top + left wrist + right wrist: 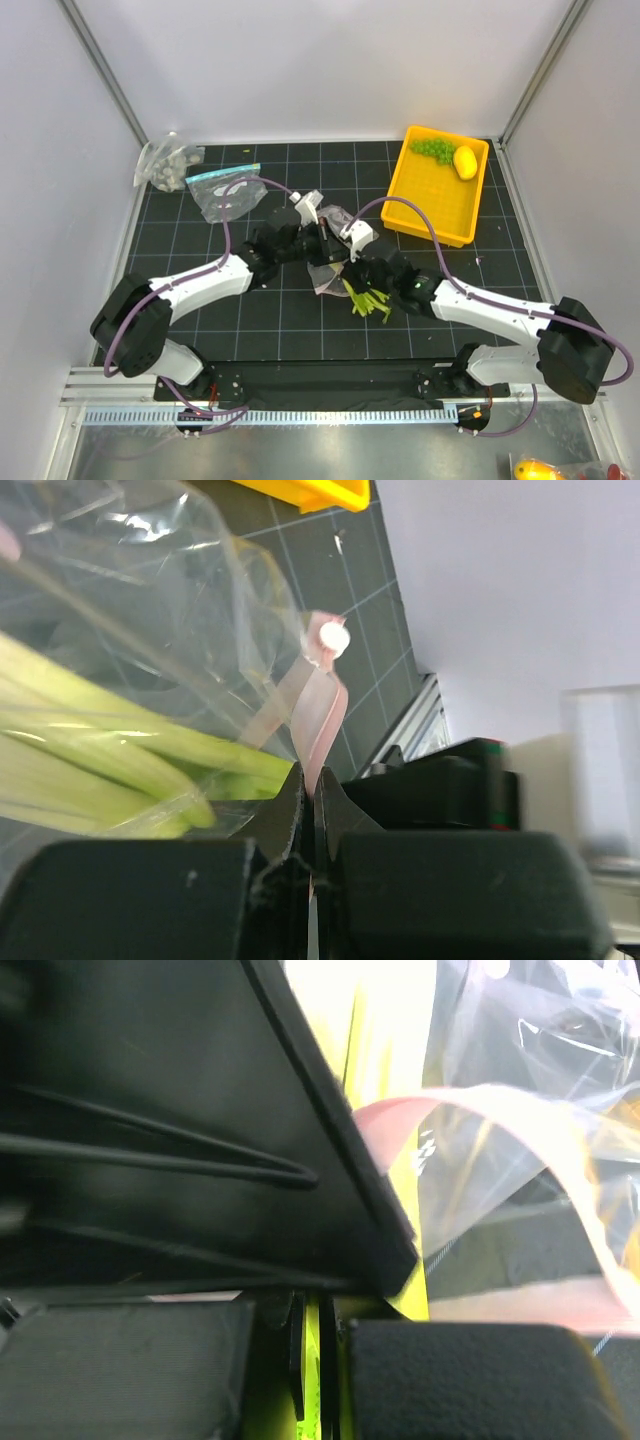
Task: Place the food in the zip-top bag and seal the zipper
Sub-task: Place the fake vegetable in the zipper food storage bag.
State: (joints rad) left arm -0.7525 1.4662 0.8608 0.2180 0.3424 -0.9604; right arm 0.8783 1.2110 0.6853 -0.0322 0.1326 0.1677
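Bagging the long light-green celery stalks (100,750).
Pinches clear dotted plastic bag's (150,570) pink-red zipper strip (322,715) at left gripper (310,780) tips, steadying mouth; clamps a stalk in right gripper (312,1305).

White arms (200,285) carry black joints (130,325) and purple cables (227,238)

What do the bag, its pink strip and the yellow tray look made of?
The zip-top bag: thin clear plastic film, glossy; it creases and glints. The zipper: flexible pink plastic strip, duller, bending freely. The yellow tray: probably rigid moulded plastic, smooth, evenly coloured.
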